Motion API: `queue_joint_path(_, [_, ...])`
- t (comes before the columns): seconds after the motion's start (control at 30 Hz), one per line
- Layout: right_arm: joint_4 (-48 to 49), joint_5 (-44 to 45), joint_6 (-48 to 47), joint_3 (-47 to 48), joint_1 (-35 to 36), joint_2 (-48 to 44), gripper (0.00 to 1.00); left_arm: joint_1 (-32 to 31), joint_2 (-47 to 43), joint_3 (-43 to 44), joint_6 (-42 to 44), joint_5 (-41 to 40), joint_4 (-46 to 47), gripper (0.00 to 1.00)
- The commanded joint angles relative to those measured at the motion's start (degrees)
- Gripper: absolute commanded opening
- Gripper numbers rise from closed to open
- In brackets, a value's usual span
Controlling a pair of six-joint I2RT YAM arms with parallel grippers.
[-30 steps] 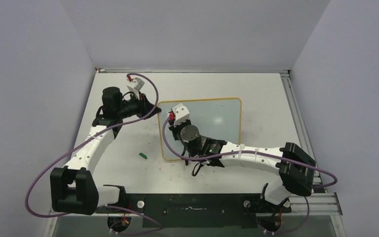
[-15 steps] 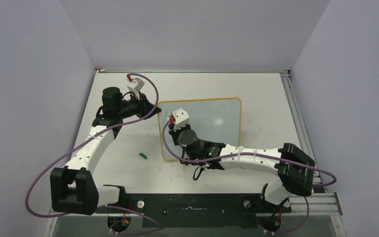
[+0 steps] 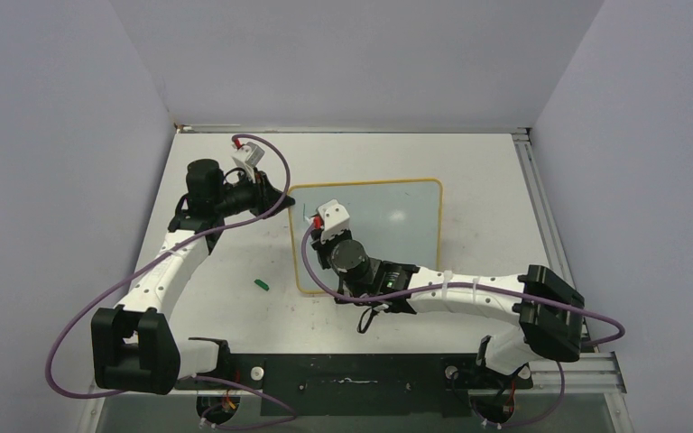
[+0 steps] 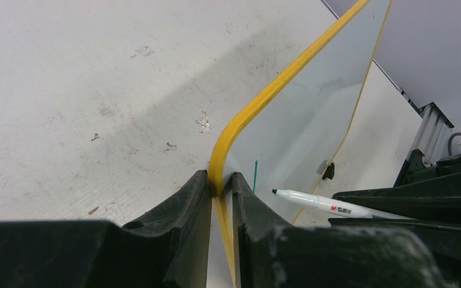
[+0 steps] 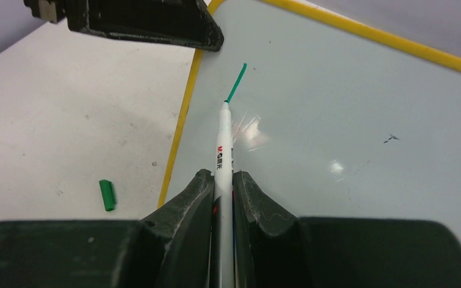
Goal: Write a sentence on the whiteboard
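Now the white surface (image 3: 487,189) is carrying the whiteboard (image 3: 406,239) near its middle, just ahead of the two arms. The board is sitting exactly where it was a second ago. Whether it is lying flat or slightly propped is not clear.

The left arm (image 3: 167,262) is holding the same pose. The left gripper (image 4: 219,183) is keeping its jaws closed on the yellow frame at the board's far-left rounded corner, steadying it.

The right arm (image 3: 469,293) is the part that is moving. Its wrist is sliding a little toward the near edge, and its forearm is stretching lower across the overhead view than a second ago. The right gripper (image 5: 222,180) is gripping a white marker (image 5: 222,141) between closed jaws, with the tip pointing at the board's far-left area.

A short green stroke (image 5: 236,83) is now showing on the board close to the clamped corner. In the right wrist view the tip is sitting at the stroke's near end. The left wrist view is suggesting a small gap, so whether the tip is pressing cannot be told.

A small green cap (image 3: 261,284) is lying on the surface just left of the board.

Judging from this, the wrist's pull is drawing the first downstroke, so the sentence is only just beginning and nearly all of the writing is remaining.
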Motion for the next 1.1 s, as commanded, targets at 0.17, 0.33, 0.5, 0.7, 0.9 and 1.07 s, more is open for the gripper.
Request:
queue_joint_path(0.17, [6.45,3.37,-5.12,3.63,0.18,-0.98,0.05,-0.04,-1.8,-0.2,0.77,1.48,1.98,0.0])
queue_joint_path(0.33, [7.25,4.0,-6.19,5.2,-0.14,1.48,0.05,-0.04,-1.91,-0.28,0.77,1.59,2.06,0.0])
queue_joint_path(0.5, [7.3,4.25,-6.79,6.37,-0.54,3.33,0.05,-0.01,-1.86,-0.3,0.69,1.78,2.15,0.0])
queue_joint_path(0.7, [6.4,5.68,-6.54,6.75,-0.92,4.31,0.05,-0.04,-1.98,-0.2,0.68,1.83,2.24,0.0])
queue_joint_path(0.9, [4.97,7.65,-5.52,5.87,-1.19,3.91,0.05,-0.04,-2.0,-0.24,0.68,1.75,2.24,0.0])
queue_joint_path(1.07, [3.82,9.22,-4.52,4.09,-1.38,2.54,0.05,-0.05,-2.03,-0.25,0.61,1.66,2.24,0.0])
